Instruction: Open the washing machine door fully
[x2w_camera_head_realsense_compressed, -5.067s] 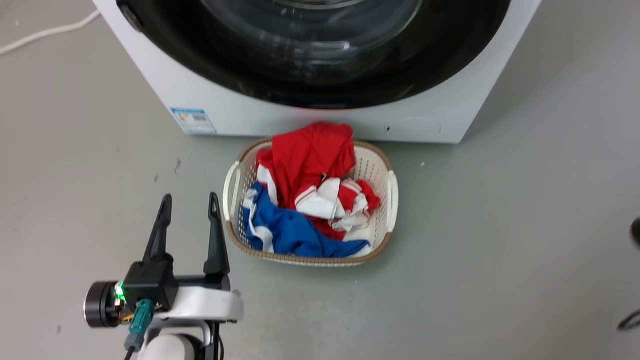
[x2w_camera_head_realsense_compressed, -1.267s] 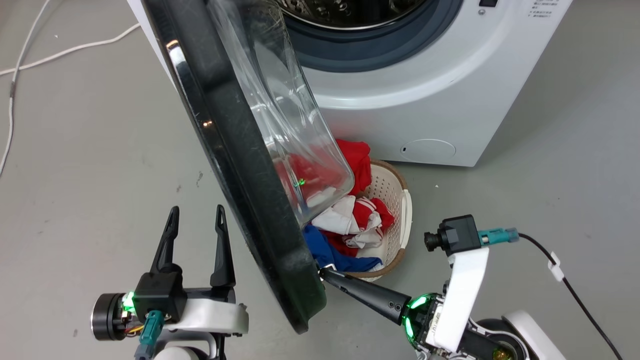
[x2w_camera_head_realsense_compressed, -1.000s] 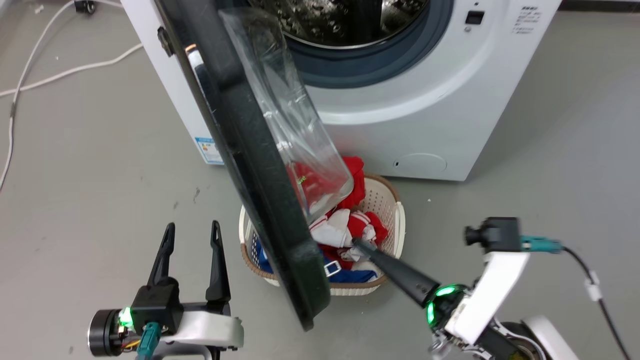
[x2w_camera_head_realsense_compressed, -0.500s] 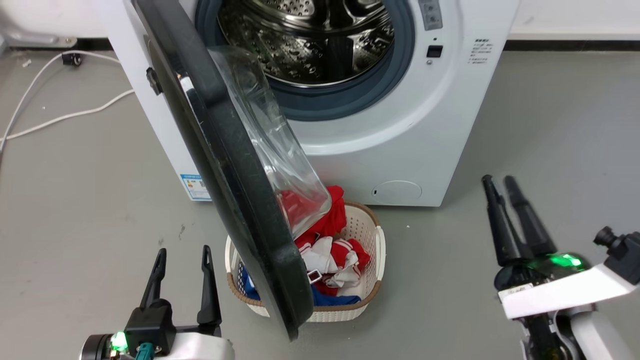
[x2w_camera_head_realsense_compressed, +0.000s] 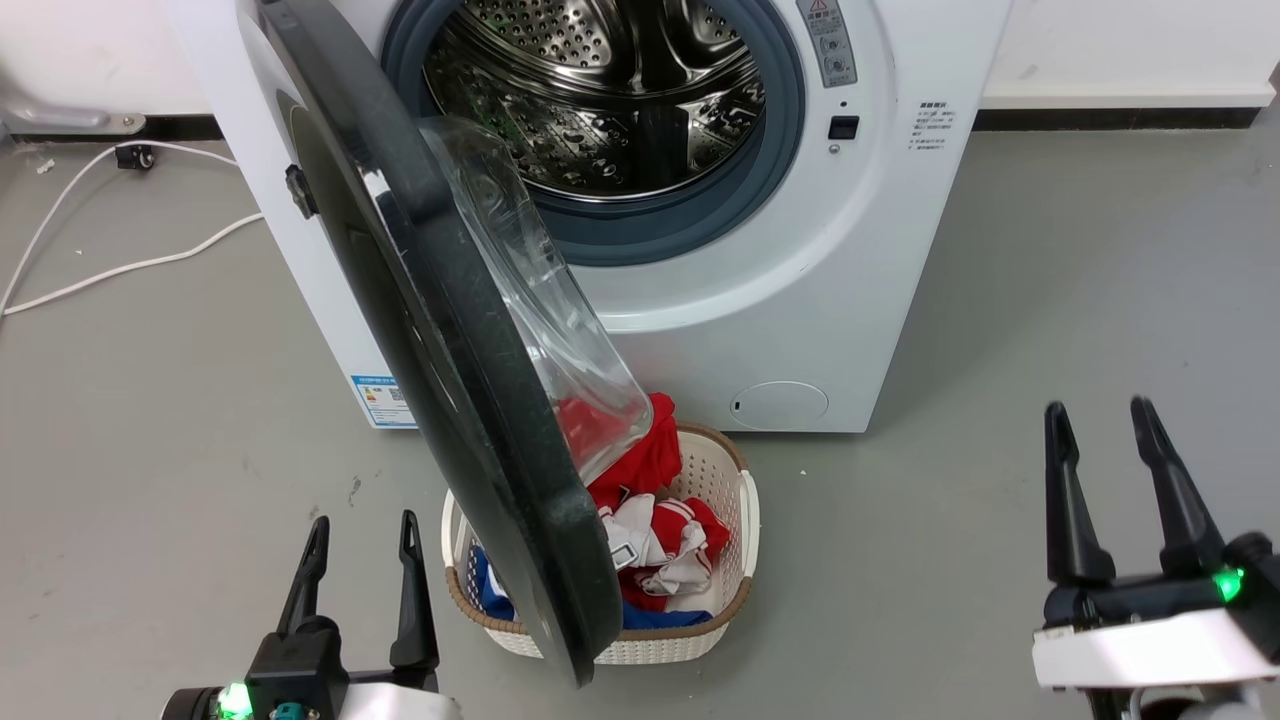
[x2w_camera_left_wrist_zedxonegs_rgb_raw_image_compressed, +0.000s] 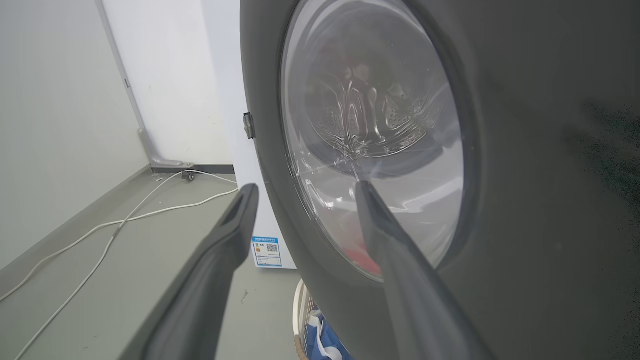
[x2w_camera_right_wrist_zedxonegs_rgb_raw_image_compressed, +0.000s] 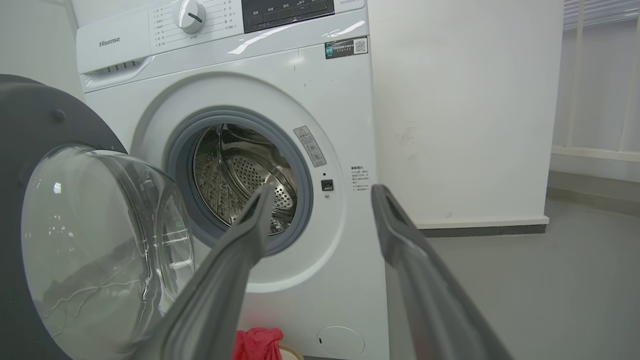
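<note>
We see a basket (x2w_camera_head_realsense_compressed: 751, 520) on the floor (x2w_camera_head_realsense_compressed: 1000, 520), just in front of the washer (x2w_camera_head_realsense_compressed: 860, 300), holding red, white and blue clothes (x2w_camera_head_realsense_compressed: 665, 535). The washer's steel drum (x2w_camera_head_realsense_compressed: 600, 100) stands exposed. The door (x2w_camera_head_realsense_compressed: 430, 330) is swung out on its left hinge, nearly edge-on to our head. Its glass bowl faces right and its lower rim hangs over the basket's left side. Our left pincer (x2w_camera_head_realsense_compressed: 364, 520) sits low at the left, fingers up and spread, grasping nothing, just left of the door's outer face. Our right pincer (x2w_camera_head_realsense_compressed: 1096, 408) is low at the right, likewise released, well apart from door and washer. Grey floor stretches between it and the basket. A white cable (x2w_camera_head_realsense_compressed: 120, 268) trails over the floor at the left.
</note>
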